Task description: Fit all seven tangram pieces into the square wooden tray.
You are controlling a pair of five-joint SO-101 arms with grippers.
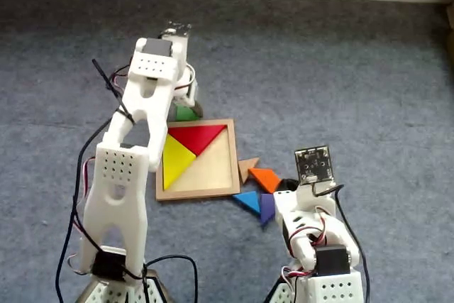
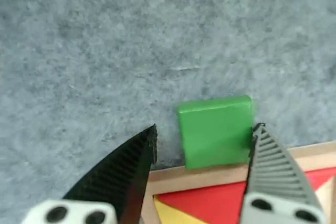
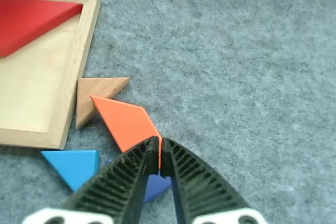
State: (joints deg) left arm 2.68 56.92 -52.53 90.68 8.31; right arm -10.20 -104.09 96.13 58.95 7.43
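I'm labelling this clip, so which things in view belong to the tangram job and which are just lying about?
Job: wooden tray, red triangle, yellow triangle, green square, wooden triangle, orange parallelogram, blue triangle, purple triangle.
Lying about: grey mat, beneath everything.

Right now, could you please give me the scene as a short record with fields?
Left gripper: open, straddling green square
Right gripper: shut on orange parallelogram corner
Tray: square, wooden, holds red triangle and yellow triangle
Outside tray: green square at its rim; wooden triangle, orange parallelogram, blue triangle, dark blue piece clustered off one corner
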